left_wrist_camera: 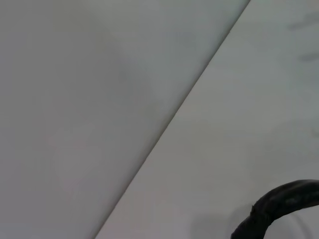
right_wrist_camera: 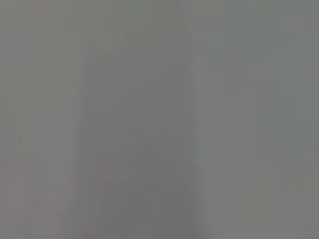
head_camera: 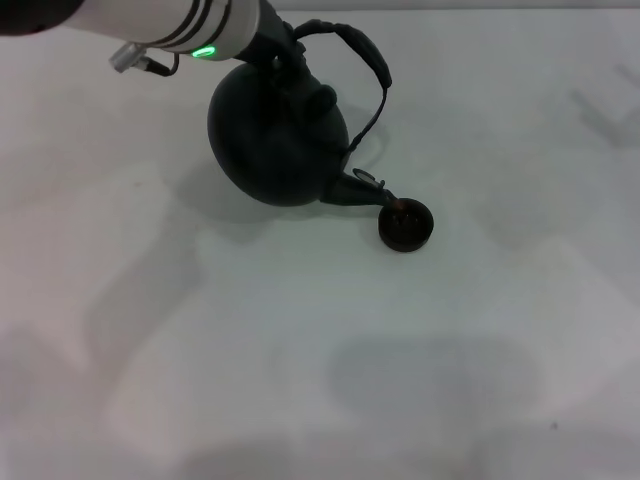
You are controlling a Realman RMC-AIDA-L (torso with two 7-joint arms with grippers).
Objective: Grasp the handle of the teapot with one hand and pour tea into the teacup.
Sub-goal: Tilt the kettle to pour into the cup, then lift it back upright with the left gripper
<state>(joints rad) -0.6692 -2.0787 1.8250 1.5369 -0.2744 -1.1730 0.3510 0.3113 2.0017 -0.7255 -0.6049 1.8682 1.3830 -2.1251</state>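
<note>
The matte-black teapot (head_camera: 275,140) hangs tilted at the back of the white table, with its short spout (head_camera: 365,188) pointing down over the small dark teacup (head_camera: 405,225). The spout tip is just above the cup's rim. My left gripper (head_camera: 285,52) reaches in from the back left and is shut on the arched black handle (head_camera: 372,62) near its left end. A curved piece of the handle also shows in the left wrist view (left_wrist_camera: 279,206). My right gripper is out of view; its wrist view shows only plain grey.
The white table (head_camera: 300,350) spreads in front of and to both sides of the pot and cup. The left wrist view shows a straight table edge (left_wrist_camera: 169,127) running diagonally.
</note>
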